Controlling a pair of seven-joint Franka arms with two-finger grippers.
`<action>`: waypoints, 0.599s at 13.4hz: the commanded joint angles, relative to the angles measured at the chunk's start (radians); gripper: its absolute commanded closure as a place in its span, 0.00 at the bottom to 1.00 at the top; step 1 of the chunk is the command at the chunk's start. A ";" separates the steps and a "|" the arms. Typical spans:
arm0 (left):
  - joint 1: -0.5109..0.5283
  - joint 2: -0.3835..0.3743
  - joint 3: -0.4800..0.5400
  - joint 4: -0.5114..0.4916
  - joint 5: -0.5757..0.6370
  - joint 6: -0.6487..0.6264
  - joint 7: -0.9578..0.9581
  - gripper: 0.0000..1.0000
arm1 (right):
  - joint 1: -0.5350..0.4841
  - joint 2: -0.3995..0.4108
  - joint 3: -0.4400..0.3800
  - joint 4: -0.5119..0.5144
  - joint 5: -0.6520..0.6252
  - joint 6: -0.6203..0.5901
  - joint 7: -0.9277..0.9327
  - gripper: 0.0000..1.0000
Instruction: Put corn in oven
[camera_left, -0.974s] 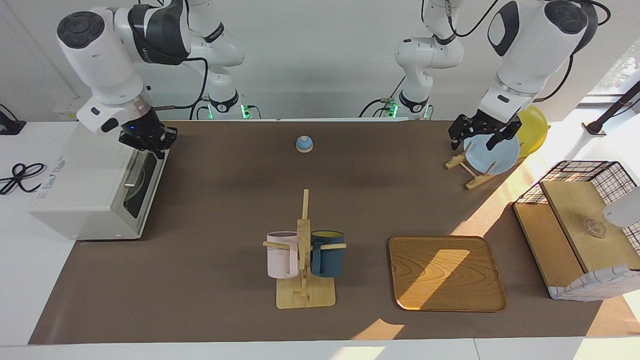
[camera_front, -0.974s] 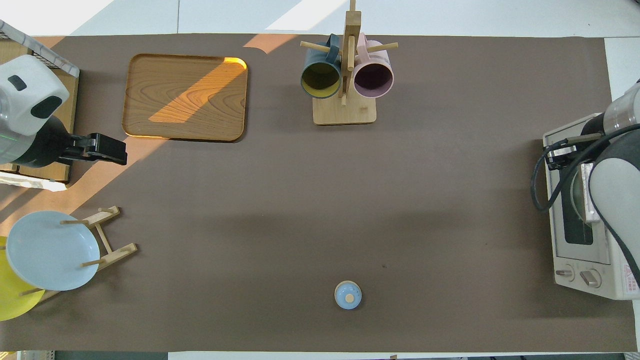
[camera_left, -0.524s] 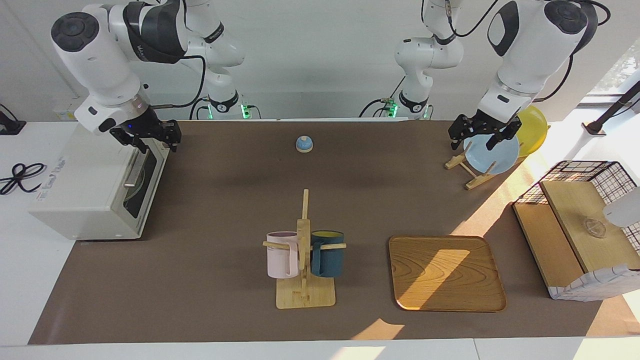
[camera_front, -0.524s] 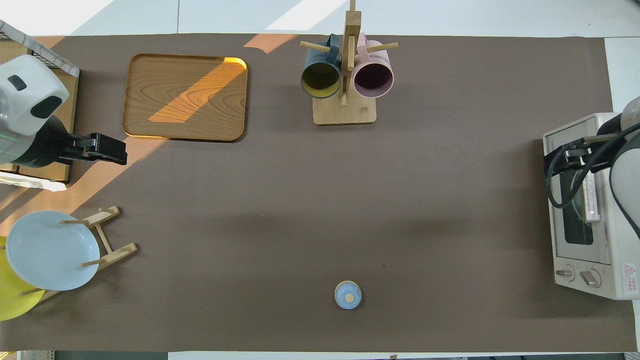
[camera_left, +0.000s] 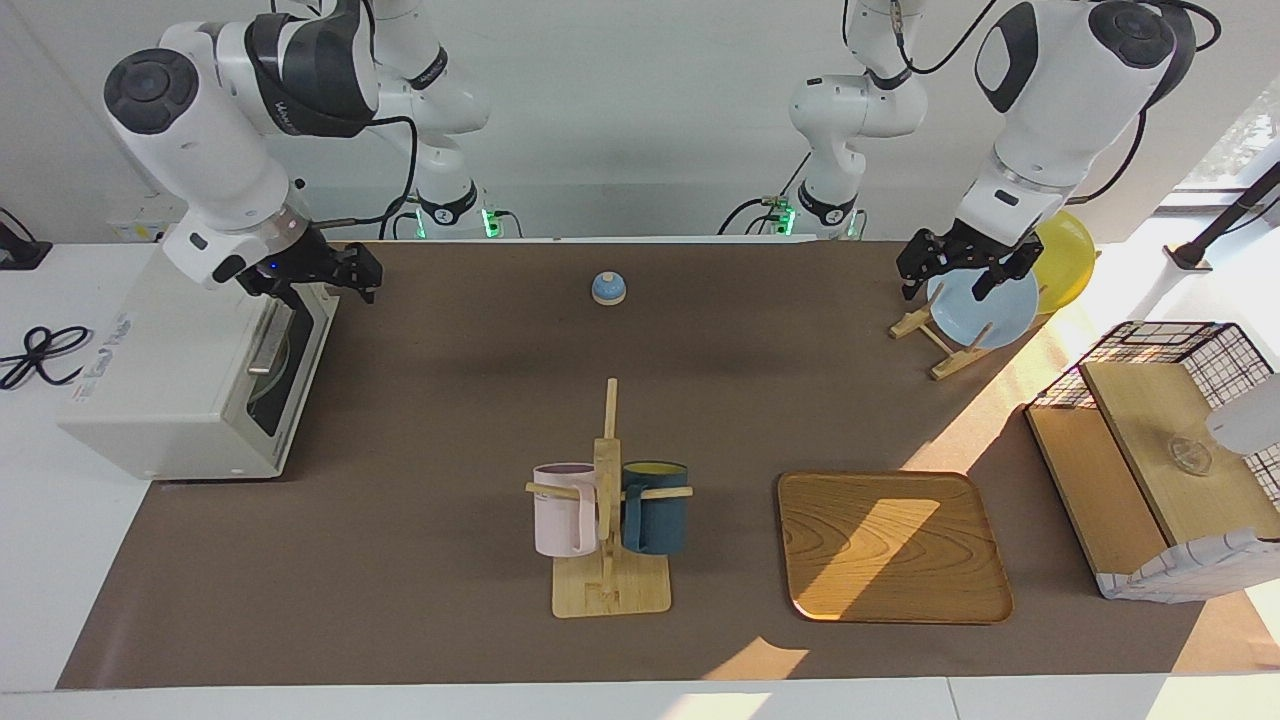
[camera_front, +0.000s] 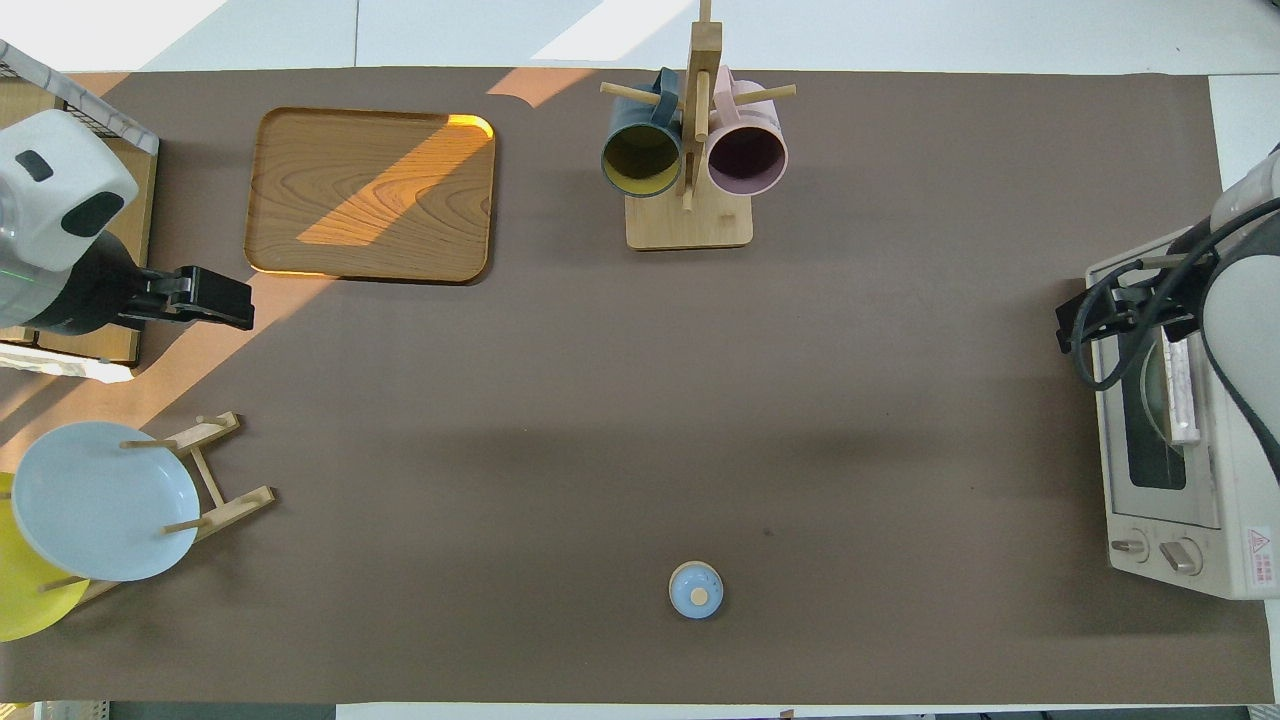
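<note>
White oven (camera_left: 190, 370) at right arm's end of counter (camera_left: 450, 400), door shut. Right claw (camera_left: 325, 275) has let go of handle, fingers now apart, lifted clear above oven's front corner. Corn not visible, presumably inside oven. Task looks finished. Left claw (camera_left: 958, 265) waits, fingers apart, high up near wooden tray.

The worktop (camera_left: 430, 420) carries a matt brown covering, smooth like paper or felt. The oven (camera_left: 190, 370) looks like white painted metal with a dark glossy glass door and a brushed metal bar handle (camera_left: 268, 340). The tray (camera_left: 890, 545) and mug rack (camera_left: 608, 500) are grained wood, while the blue plate (camera_front: 100, 500) is smooth and glossy.
</note>
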 joint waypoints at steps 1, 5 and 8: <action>0.010 -0.020 -0.007 -0.012 0.014 -0.006 0.002 0.00 | 0.013 -0.028 -0.006 -0.010 0.006 -0.007 0.015 0.00; 0.010 -0.020 -0.007 -0.012 0.014 -0.006 0.002 0.00 | 0.053 -0.033 -0.031 -0.007 -0.016 -0.004 0.014 0.00; 0.010 -0.020 -0.007 -0.012 0.014 -0.006 0.004 0.00 | 0.067 -0.033 -0.071 -0.004 -0.025 -0.001 0.006 0.00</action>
